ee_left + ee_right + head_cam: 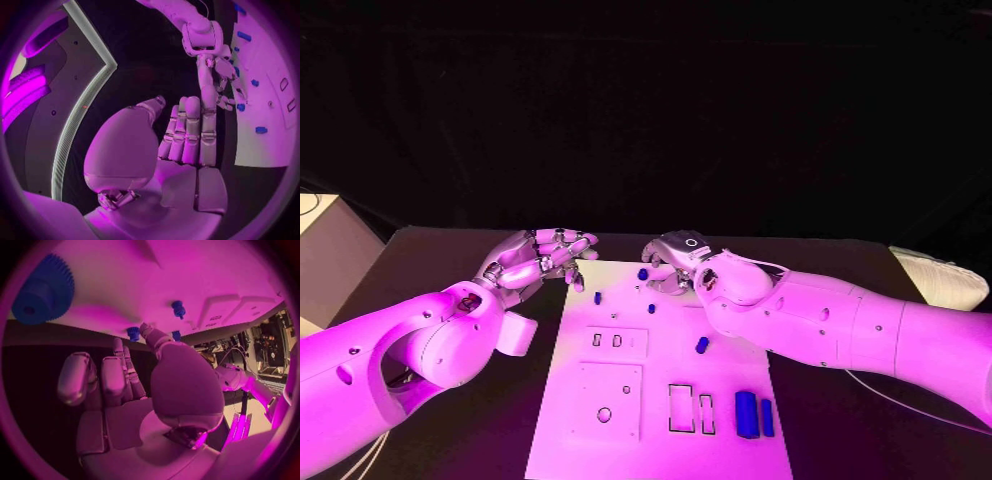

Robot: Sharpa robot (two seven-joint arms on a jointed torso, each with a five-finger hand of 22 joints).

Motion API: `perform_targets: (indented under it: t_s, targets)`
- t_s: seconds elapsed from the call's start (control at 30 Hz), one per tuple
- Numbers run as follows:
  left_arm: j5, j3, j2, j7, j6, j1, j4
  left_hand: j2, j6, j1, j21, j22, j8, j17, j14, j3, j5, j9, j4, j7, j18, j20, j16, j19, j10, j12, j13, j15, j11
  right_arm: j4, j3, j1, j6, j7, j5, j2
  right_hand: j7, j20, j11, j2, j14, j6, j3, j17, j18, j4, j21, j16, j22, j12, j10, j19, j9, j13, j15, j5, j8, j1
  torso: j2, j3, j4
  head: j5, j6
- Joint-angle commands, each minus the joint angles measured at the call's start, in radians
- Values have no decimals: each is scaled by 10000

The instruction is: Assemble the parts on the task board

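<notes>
The white task board (661, 400) lies on the black counter (862, 420), with small blue parts (702, 345) on it and two blue bars (754, 414) near its right edge. At the board's far end, the left hand (538, 258) hovers, fingers loosely extended, and the right hand is down close to the board, both holding nothing. The right wrist view shows a blue gear (44, 295) by the board.

Left arm: comes in low and bent, its wrist raised.
Left hand (538, 258): fingers straight, side by side, holding nothing.
Right hand (678, 262): index and middle fingers curled, apart, nothing held.
</notes>
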Motion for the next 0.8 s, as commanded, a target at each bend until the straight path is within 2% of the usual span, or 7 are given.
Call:
perform_targets:
  t_s: [0.03,0.2,0.33,0.37,0.47,0.63,0.8]
  targets:
    - [-28,8,11,49,168,3,-11,42,-51,46,54,9,69,-17,-84,63,37,10,-19,10,52,19,53,-56,-86,31,16,0,4,413,6,-6,-576,103,90,-358,9,23,7,25,-79,-42,-139,-22,187,53,-35,-37,2,89,-34,-62,20,38,-24,-49,-47,145,-2,5,2,10,1]
    - [-28,8,-26,75,129,2,-48,44,-60,42,69,18,69,-19,-89,71,37,13,-21,13,52,23,54,-70,-99,37,21,4,8,1274,105,11,-1311,606,1600,-1199,-50,-41,-84,109,122,414,146,550,92,114,315,358,535,620,978,91,121,329,-72,244,89,548,-16,21,-67,64,28]
    - [-29,8,-60,111,102,2,-105,22,-106,42,98,36,55,-25,-97,80,36,13,-37,28,53,30,57,-97,-163,31,23,13,24,1915,209,77,-1371,689,3123,-1964,-208,-238,-378,-174,148,577,344,767,108,40,254,526,515,2361,1793,14,126,1600,-305,458,-14,717,-16,52,-132,61,79]
    - [-34,7,-70,117,101,2,-122,22,-108,43,100,37,54,-25,-97,81,36,13,-37,28,53,30,57,-99,-166,31,23,14,24,2025,226,97,-1272,679,3380,-2137,-291,-238,-457,-60,183,737,118,907,12,102,397,659,748,5510,-233,89,173,4959,-464,805,-111,725,-22,61,-155,76,77]
    - [-77,7,-90,132,112,2,-181,23,-110,44,102,39,54,-25,-97,83,37,13,-39,29,53,31,58,-100,-167,32,24,15,24,2239,258,139,-782,627,3858,-2576,-48,-101,-210,-84,630,468,-268,3361,-82,261,985,1982,1561,12306,2802,365,190,10586,-159,1076,-252,618,-31,85,-204,74,96]
    - [-115,7,-90,151,136,-1,-272,26,-111,45,105,41,55,-26,-97,87,37,14,-40,30,53,32,59,-103,-167,36,26,15,24,2310,283,158,146,467,4026,-2997,81,-4,-79,-26,889,299,-814,4905,-316,505,1956,2727,2837,14026,3760,803,233,12071,-43,1318,-311,575,-47,147,-241,67,101]
    - [-126,7,-78,154,156,-5,-301,26,-111,45,105,41,55,-26,-97,87,37,14,-40,30,53,32,59,-103,-167,36,26,15,24,2179,290,146,780,222,3866,-3156,163,88,13,64,1009,129,-1402,5579,-478,736,2554,2995,3628,14602,4204,1062,239,12577,58,1225,-407,653,-55,159,-250,16,89]
